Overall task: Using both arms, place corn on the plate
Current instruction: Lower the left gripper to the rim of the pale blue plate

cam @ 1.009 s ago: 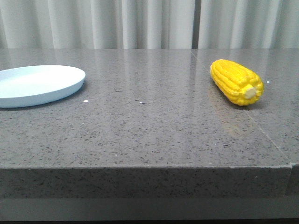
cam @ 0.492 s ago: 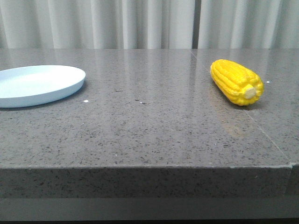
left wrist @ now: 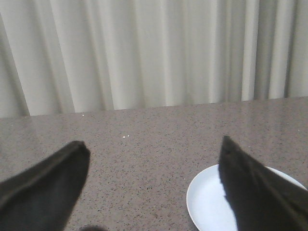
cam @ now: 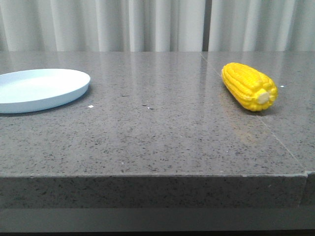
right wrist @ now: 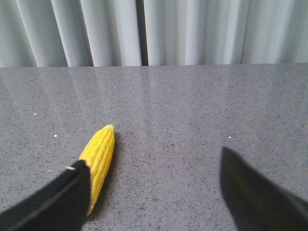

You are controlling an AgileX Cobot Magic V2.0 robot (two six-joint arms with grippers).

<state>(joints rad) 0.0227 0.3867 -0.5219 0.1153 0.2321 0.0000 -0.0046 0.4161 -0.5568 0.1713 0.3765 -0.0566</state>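
Staged test bench rather than a lived-in room, probably a robotics lab: a speckled grey stone-look table [cam: 157, 132] with a thick front edge and a seam at 3 o'clock. Closed off from 10 to 2 o'clock by pale pleated curtains [cam: 147, 24] across the whole background. Set only with a plastic-looking corn [cam: 248, 86] and a plain plate [cam: 42, 88].
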